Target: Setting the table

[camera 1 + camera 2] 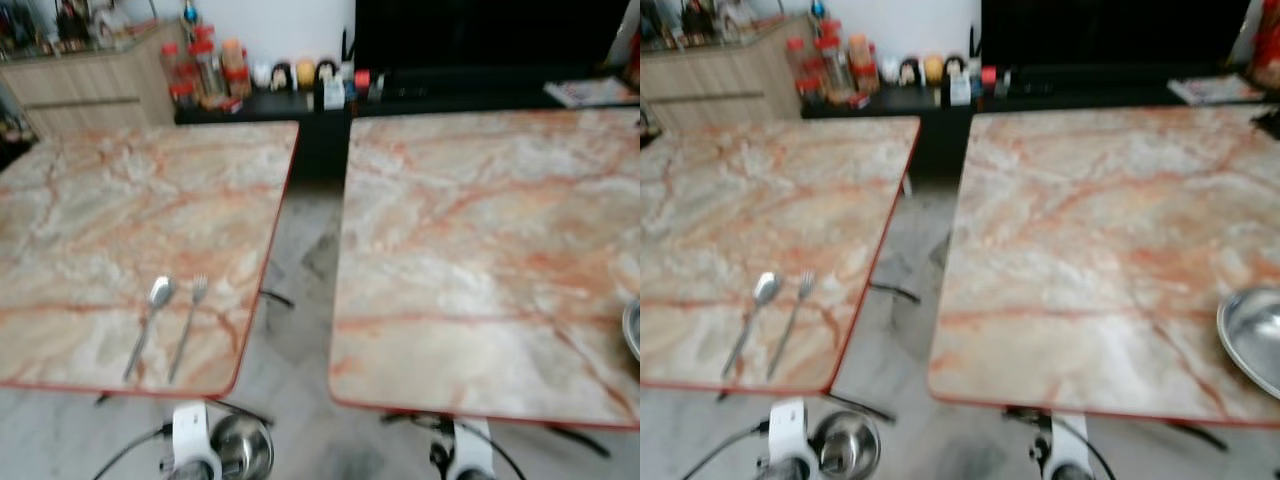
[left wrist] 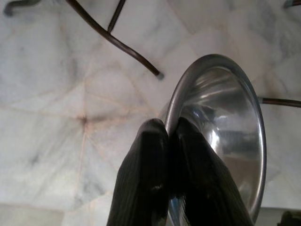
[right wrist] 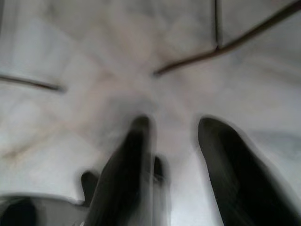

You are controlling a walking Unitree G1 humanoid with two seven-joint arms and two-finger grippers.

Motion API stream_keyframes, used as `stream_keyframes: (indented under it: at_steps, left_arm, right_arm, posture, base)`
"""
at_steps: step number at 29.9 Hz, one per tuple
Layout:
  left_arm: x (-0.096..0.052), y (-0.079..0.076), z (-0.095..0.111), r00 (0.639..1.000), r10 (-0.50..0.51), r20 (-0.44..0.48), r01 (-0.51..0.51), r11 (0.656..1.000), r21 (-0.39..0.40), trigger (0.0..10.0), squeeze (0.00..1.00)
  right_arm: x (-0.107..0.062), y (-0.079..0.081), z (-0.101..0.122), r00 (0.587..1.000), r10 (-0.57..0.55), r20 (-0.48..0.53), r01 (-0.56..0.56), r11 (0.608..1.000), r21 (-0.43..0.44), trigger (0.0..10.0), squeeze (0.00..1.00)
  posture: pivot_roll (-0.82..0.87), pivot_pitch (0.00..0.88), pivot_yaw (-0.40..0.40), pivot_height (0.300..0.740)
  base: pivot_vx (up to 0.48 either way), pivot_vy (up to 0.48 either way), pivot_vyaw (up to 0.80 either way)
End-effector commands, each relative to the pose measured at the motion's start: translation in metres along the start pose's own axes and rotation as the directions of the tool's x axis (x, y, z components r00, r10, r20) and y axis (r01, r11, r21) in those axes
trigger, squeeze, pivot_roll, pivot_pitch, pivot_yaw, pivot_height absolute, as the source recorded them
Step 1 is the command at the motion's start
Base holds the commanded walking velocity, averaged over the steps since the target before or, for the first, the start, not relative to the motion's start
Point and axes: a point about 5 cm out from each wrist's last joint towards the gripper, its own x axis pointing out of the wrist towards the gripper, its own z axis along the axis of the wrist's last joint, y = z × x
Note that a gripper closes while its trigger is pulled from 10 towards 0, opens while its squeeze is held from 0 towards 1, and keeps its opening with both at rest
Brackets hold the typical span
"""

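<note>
A spoon (image 1: 150,322) and a fork (image 1: 189,325) lie side by side near the front edge of the left marble table (image 1: 120,200). Below that edge, my left gripper (image 2: 170,134) is shut on the rim of a steel bowl (image 2: 225,136), seen too as the steel bowl (image 1: 243,446) low by my left arm. A steel plate (image 1: 1252,338) rests near the front edge of the right marble table (image 1: 1100,220). My right gripper (image 3: 176,132) hangs open over the floor, nothing between its fingers.
A gap of marble floor (image 1: 300,260) runs between the two tables, with black table legs (image 2: 117,42) under them. At the back stand a dark shelf with jars and bottles (image 1: 215,70) and a wooden cabinet (image 1: 80,85).
</note>
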Motion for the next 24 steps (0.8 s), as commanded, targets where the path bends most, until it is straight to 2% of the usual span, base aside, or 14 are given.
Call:
stream_keyframes:
  at_steps: [1,24]
  left_arm:
    - [0.0002,0.0043,0.0025,1.000,0.014,0.010,-0.014,1.000,0.004,10.0,0.00]
    - [0.0003,-0.0004,0.0031,1.000,-0.006,0.019,0.006,1.000,0.010,10.0,0.00]
  right_arm:
    - [0.0005,0.0064,-0.0013,1.000,0.015,-0.005,-0.015,1.000,0.009,10.0,0.00]
    - [-0.0003,0.0056,-0.0046,1.000,0.005,-0.012,-0.005,1.000,0.015,10.0,0.00]
  posture:
    - [-0.21,0.000,0.083,0.740]
    - [-0.20,0.000,0.078,0.740]
  base:
    - [0.000,-0.364,0.00]
    - [0.000,-0.403,0.00]
